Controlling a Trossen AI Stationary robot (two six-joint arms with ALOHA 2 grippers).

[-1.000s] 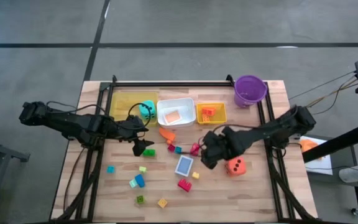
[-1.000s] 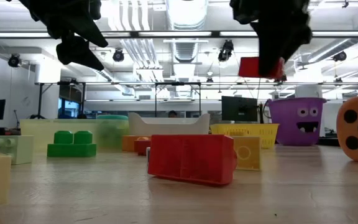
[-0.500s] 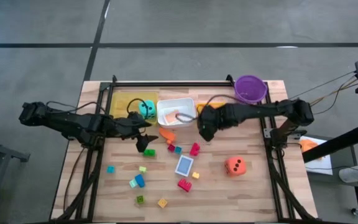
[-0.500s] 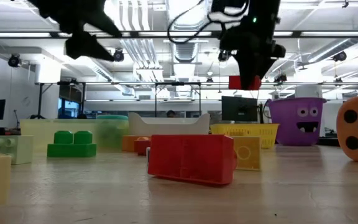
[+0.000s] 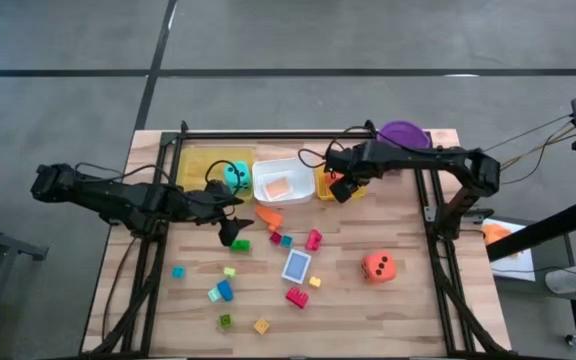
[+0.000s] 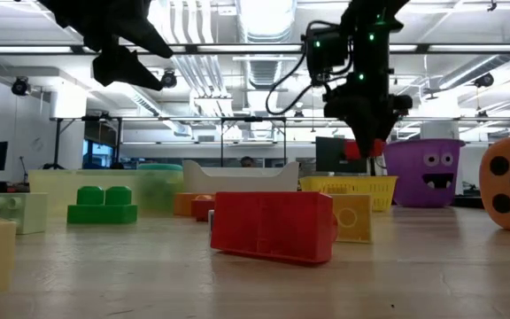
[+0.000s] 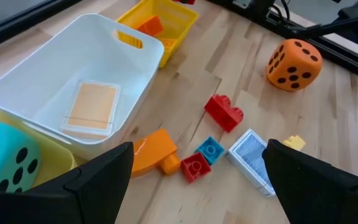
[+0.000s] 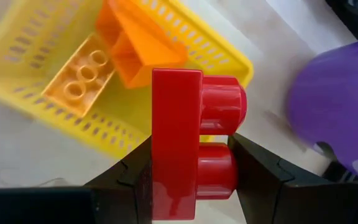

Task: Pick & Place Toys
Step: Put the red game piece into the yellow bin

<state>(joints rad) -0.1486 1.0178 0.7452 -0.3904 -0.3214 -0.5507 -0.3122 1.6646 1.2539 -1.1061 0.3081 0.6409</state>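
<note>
Since a second ago the right hand (image 5: 342, 187) has swung from higher up near the orange die (image 5: 378, 267) back and slightly down to the yellow basket (image 5: 353, 192) at the back of the tabletop (image 5: 408, 310), carrying its block along; the left arm has barely shifted.

The right hand is clenched on a red block (image 8: 188, 146), one dark finger (image 8: 257, 171) pressing the block's flat base and the other the ends of its studs. In the right wrist view the block hangs above the near edge of the yellow basket, which holds an orange wedge piece (image 8: 135, 46) and a pale orange studded brick (image 8: 79, 78). The purple bucket (image 5: 404, 135) stands just beside the basket, toward the right arm's side.

The left hand (image 5: 230, 232) hovers with its fingers spread wide, grasping nothing, above the tabletop in front of the yellow tray (image 5: 200, 160) and white tray (image 5: 282, 168). An orange card (image 7: 93, 106) lies flat in the white tray, and the teal die (image 5: 235, 177) sits in the yellow tray next to it.

Loose on the tabletop are an orange piece (image 7: 151, 151) just in front of the white tray, a small blue block (image 7: 211, 150) touching a small red block (image 7: 195, 167), a red two-stud block (image 7: 224, 112), a blue card (image 5: 296, 266), a green block (image 5: 240, 245), and further small blocks nearer the front edge. The orange die rests well apart from both hands.
</note>
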